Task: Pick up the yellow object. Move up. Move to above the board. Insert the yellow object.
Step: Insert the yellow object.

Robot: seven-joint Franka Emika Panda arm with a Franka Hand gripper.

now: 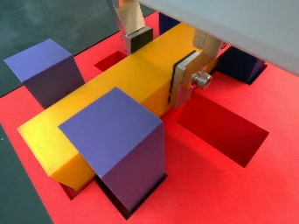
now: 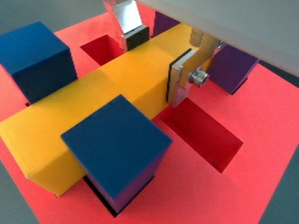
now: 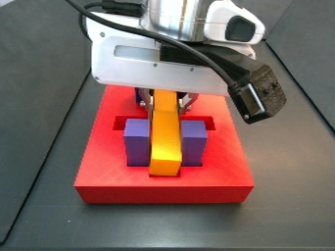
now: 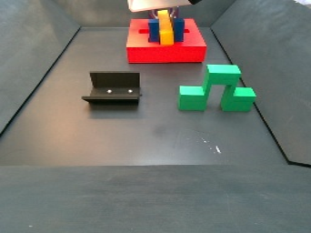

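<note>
My gripper (image 1: 160, 59) is shut on the yellow object (image 1: 105, 105), one pad on each long side near its middle. It also shows in a wrist view (image 2: 159, 58). The bar (image 2: 105, 105) lies level on the board (image 1: 274, 109), between two purple posts (image 1: 117, 144) and two blue posts (image 2: 117, 144). In a side view the bar (image 3: 164, 137) runs front to back between the posts (image 3: 136, 140) on the red slab (image 3: 164, 186), under the gripper (image 3: 164, 98). I cannot tell how deep it sits in its slot.
An open recessed slot (image 1: 228, 127) lies beside the bar on the board. In a side view a green stepped block (image 4: 219, 89) and the dark fixture (image 4: 112, 89) stand on the floor in front of the board (image 4: 166, 53). Dark walls ring the floor.
</note>
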